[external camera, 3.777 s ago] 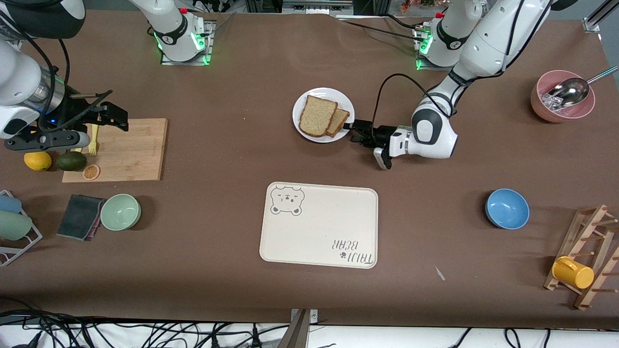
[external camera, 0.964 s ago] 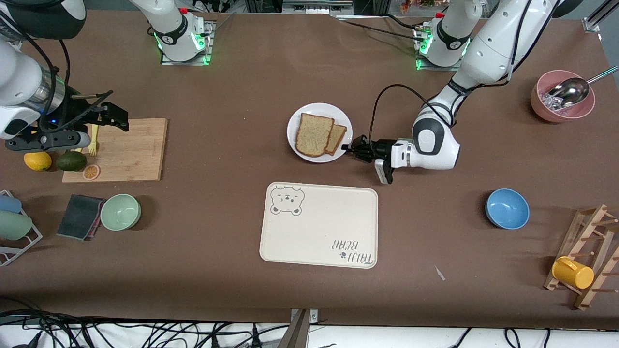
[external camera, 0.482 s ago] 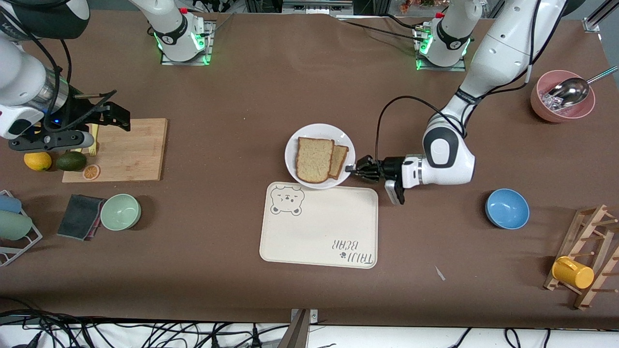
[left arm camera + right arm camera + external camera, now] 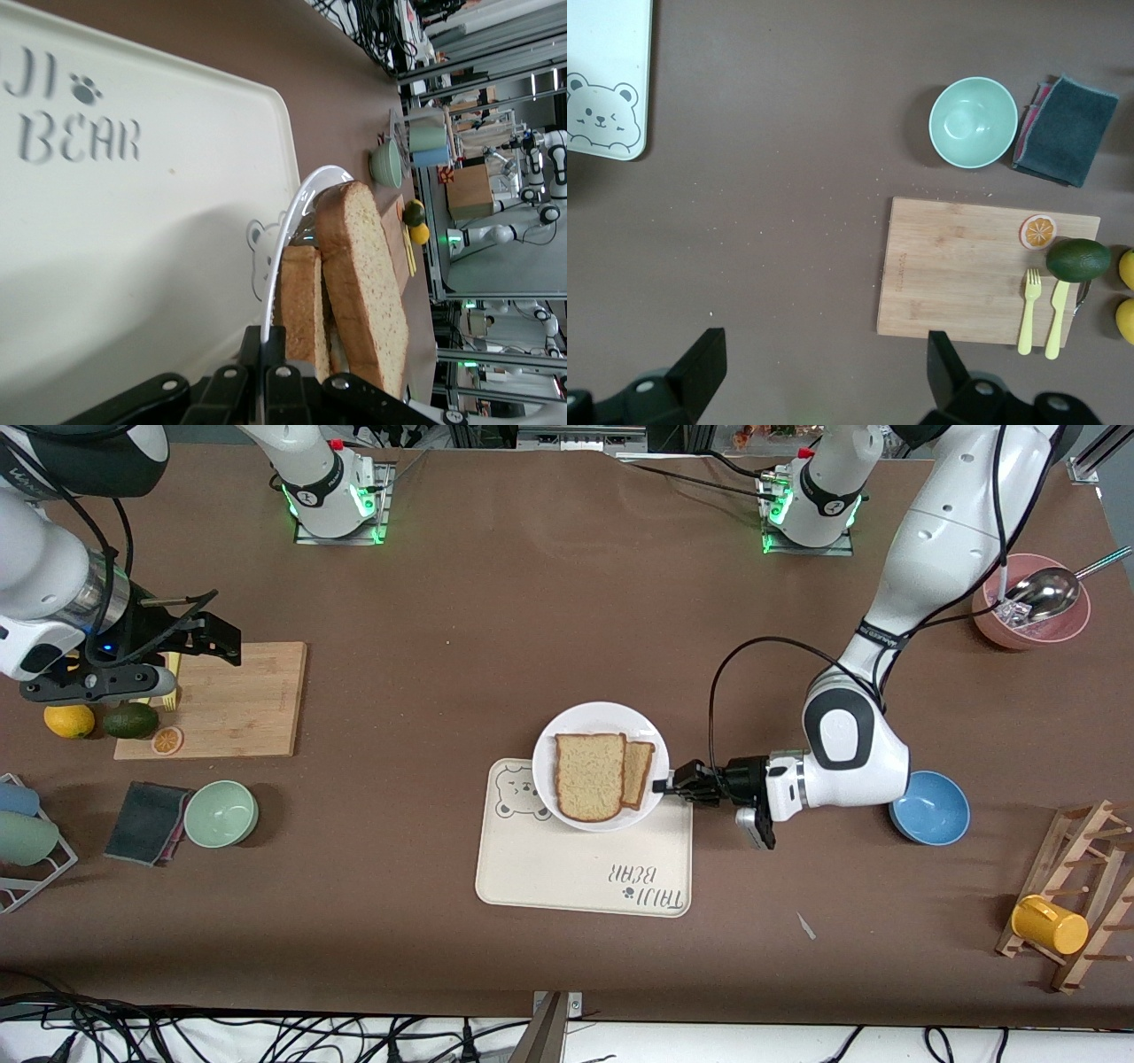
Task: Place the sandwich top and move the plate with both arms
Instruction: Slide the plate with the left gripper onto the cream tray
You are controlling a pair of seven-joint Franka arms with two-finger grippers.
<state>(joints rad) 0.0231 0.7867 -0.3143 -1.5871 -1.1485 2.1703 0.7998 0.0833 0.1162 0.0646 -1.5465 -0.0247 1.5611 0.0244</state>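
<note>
The round white plate (image 4: 580, 722) hangs over the tray's bear-print end, with my left gripper (image 4: 666, 784) shut on its rim. On it lies the sandwich top (image 4: 588, 776), a light tan speckled slice, overlapping a smaller darker slice (image 4: 640, 771). The left wrist view shows the plate (image 4: 299, 202) edge-on, pinched between the fingers (image 4: 276, 341), with the sandwich top (image 4: 365, 276) above it. My right gripper (image 4: 205, 636) hovers open and empty over the wooden cutting board's end; in the right wrist view the right gripper (image 4: 824, 370) holds nothing.
Cream bear-print tray (image 4: 576, 868) lies under the plate. Wooden cutting board (image 4: 239, 700) holds a yellow fork, an orange slice and an avocado (image 4: 130, 720); a lemon (image 4: 68, 720) lies beside it. Also a green bowl (image 4: 221, 813), grey cloth (image 4: 146, 822), blue bowl (image 4: 928, 808), pink bowl with scoop (image 4: 1030, 602), rack with yellow cup (image 4: 1050, 926).
My left gripper has carried the plate with both slices toward the front camera, from the bare table to over the tray's bear-print end. The right arm has barely moved.
</note>
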